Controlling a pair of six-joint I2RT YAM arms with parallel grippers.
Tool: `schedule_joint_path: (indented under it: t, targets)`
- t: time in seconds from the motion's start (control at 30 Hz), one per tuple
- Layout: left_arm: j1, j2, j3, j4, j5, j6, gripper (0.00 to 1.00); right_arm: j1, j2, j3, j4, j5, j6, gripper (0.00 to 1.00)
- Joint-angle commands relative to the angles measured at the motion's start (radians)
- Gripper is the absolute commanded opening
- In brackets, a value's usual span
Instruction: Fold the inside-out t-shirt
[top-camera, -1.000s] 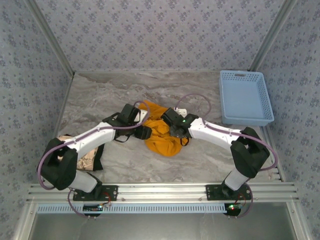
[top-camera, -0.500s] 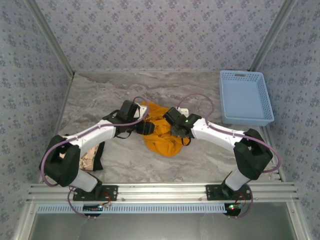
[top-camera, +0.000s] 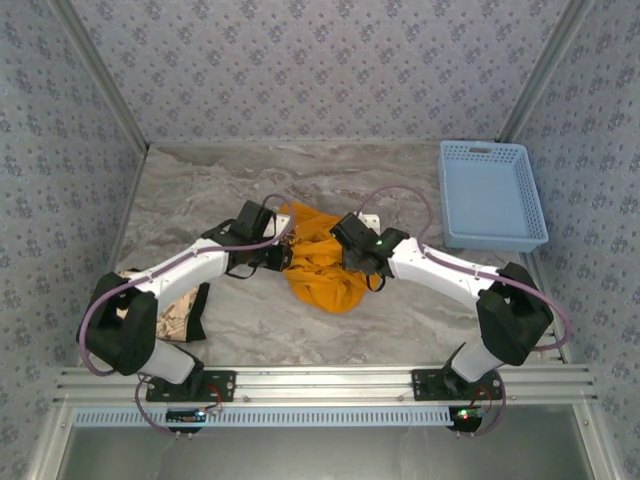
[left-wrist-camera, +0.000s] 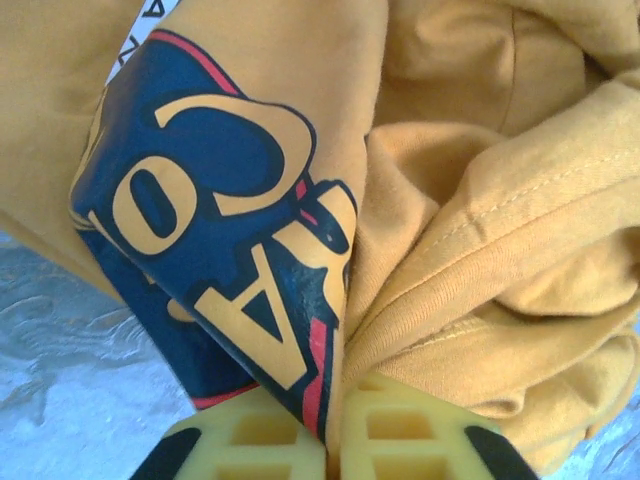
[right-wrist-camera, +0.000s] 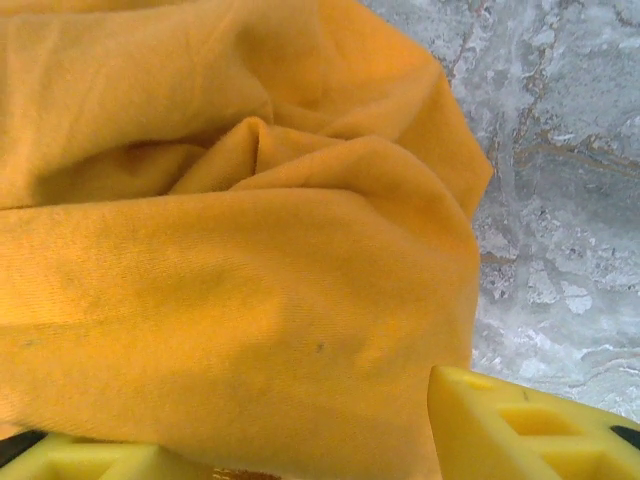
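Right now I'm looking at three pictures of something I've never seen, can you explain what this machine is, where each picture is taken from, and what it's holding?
These are two robot arms bolted at the near edge of a table, each ending in a two-finger gripper. The wide picture comes from a fixed camera above and behind them. The close-ups come from cameras on the wrists, so the yellow blocks are the arms' own fingers. On the table lie a crumpled orange-yellow t-shirt, a beige cloth near the left arm's base, and a blue basket at the far right. The left gripper is shut, pinching a fold of the t-shirt beside its dark blue print. The right gripper is open, with shirt fabric between its fingers.
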Motion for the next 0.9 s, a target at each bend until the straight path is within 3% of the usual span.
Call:
schedule_joint_path:
  t: [0.0, 0.17, 0.5, 0.77, 0.87]
  targets:
    - [0.002, -0.075, 0.06, -0.09, -0.025, 0.023, 0.04, 0.044, -0.001, 0.056, -0.035, 0.03, -0.017, 0.55]
    - [0.001, -0.114, 0.164, -0.168, 0.029, 0.006, 0.01, 0.085, 0.05, 0.079, -0.025, 0.047, 0.054, 0.54]
    - [0.001, -0.122, 0.223, -0.176, 0.223, -0.086, 0.0, 0.08, 0.151, 0.069, -0.008, 0.188, 0.119, 0.65]
    - [0.031, -0.166, 0.242, -0.18, 0.219, -0.119, 0.0, 0.052, 0.17, 0.044, -0.054, 0.236, 0.168, 0.63]
    - [0.046, -0.172, 0.259, -0.188, 0.185, -0.12, 0.0, 0.047, 0.128, 0.042, -0.103, 0.233, 0.166, 0.55]
